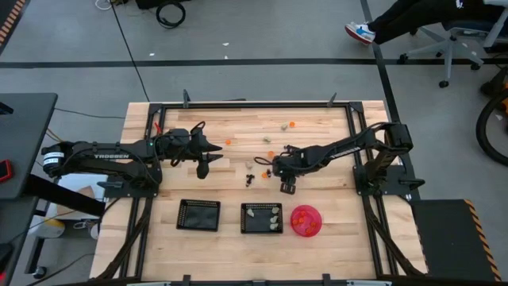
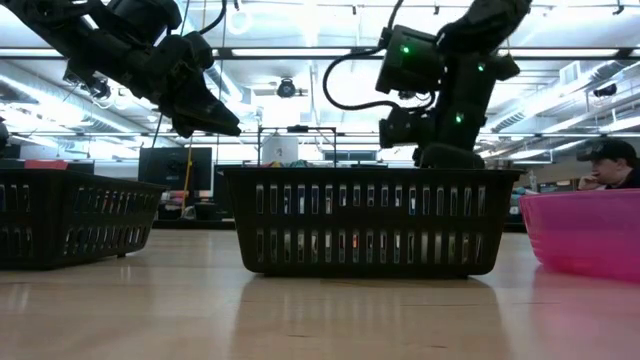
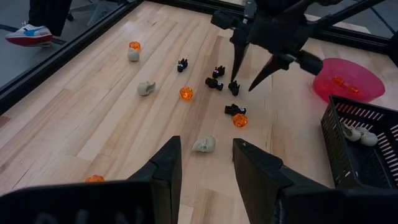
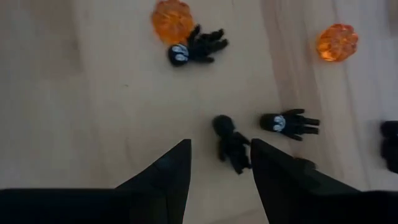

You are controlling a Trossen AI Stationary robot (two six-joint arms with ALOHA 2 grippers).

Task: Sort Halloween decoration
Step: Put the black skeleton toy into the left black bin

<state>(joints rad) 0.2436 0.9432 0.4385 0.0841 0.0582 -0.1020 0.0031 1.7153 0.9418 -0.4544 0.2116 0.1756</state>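
Observation:
Tiny Halloween trinkets lie scattered on the wooden table: black ones (image 3: 214, 83), orange ones (image 3: 186, 93) and cream skulls (image 3: 146, 88). My right gripper (image 4: 221, 149) is open and points steeply down over a cluster of black figures. One small black trinket (image 4: 231, 146) lies on the wood between its fingertips, and I see no touch. In the high view this gripper (image 1: 286, 187) is at mid-table. My left gripper (image 3: 206, 155) is open and holds nothing. It hangs above the table's left part (image 1: 204, 167), with a cream skull (image 3: 204, 144) on the wood beyond its fingertips.
Along the near edge stand a black mesh tray (image 1: 198, 214), a second one (image 1: 262, 218) holding cream trinkets, and a pink bowl (image 1: 306, 221) holding orange ones. A black metal frame (image 1: 238, 104) borders the table. A person (image 2: 610, 160) sits beyond the table.

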